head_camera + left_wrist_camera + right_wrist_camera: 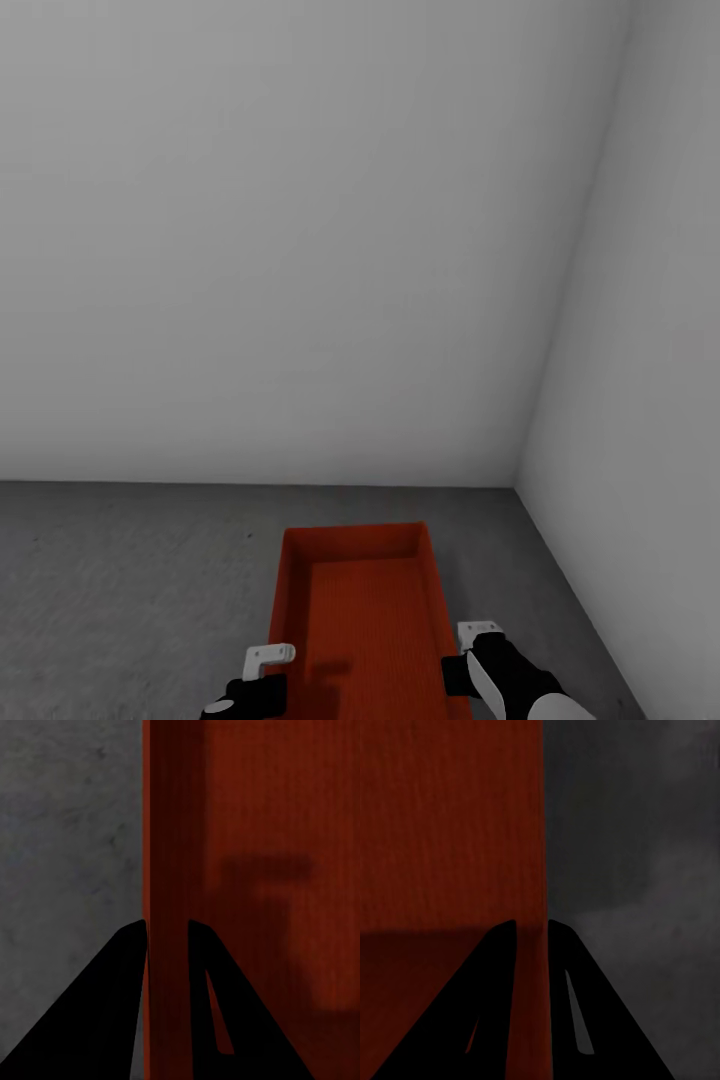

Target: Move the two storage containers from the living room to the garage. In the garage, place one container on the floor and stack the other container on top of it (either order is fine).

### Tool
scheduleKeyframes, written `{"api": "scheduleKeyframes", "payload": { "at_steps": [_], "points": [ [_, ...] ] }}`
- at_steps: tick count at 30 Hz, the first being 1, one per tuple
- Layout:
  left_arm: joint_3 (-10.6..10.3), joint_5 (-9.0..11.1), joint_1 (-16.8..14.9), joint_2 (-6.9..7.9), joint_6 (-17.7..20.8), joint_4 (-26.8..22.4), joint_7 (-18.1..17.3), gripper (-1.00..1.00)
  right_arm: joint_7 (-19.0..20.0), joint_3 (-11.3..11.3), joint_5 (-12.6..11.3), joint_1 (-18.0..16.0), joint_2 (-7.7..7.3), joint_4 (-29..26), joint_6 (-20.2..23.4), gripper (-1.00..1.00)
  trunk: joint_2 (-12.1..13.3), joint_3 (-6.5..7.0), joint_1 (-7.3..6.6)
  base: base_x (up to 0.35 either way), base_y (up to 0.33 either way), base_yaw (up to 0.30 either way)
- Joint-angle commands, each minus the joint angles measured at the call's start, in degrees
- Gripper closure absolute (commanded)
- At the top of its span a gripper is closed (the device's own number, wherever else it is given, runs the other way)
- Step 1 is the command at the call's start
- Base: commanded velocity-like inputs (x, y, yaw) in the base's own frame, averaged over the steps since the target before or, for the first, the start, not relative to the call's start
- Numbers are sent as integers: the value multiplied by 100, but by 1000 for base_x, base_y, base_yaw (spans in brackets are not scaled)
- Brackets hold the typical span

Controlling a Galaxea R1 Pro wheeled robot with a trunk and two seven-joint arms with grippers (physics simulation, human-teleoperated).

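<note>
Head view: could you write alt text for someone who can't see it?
An open orange-red storage container is gripped on its two long walls by the left gripper and the right gripper, above a dark grey concrete floor. Behind it, two plain pale grey walls meet in a corner.

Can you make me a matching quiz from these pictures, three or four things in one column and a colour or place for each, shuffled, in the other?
Things
1. storage container
2. floor
3. left gripper
4. walls

Descriptions
A. pale grey, meeting in a corner
B. orange-red, ribbed bottom
C. dark grey, speckled
D. jaws astride the bin's left side wall

Pairs: 1-B, 2-C, 3-D, 4-A
</note>
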Motion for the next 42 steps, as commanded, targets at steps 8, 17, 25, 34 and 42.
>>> {"api": "scheduleKeyframes", "payload": {
  "at_steps": [8,17,25,34,42],
  "points": [
    [-45,81,-3,180,-2,-6,-110,100,343,4,-147,0,-73,-16,20,100,-14,-183,19,0,0,0],
    [-45,81,-3,180,-1,-5,-112,100,343,5,-148,3,-73,-16,13,100,-26,-383,42,0,0,0],
    [-45,81,-3,180,-1,-5,-120,100,343,4,-148,8,-73,-16,12,100,-37,-560,63,0,0,0],
    [-45,81,-3,180,0,-9,-121,100,343,4,-148,9,-73,-16,12,100,-46,-715,81,0,0,0],
    [-45,88,-3,181,-7,-51,-132,-100,346,5,-148,9,-73,-16,10,-100,-46,-715,81,0,0,0]
  ]
}}
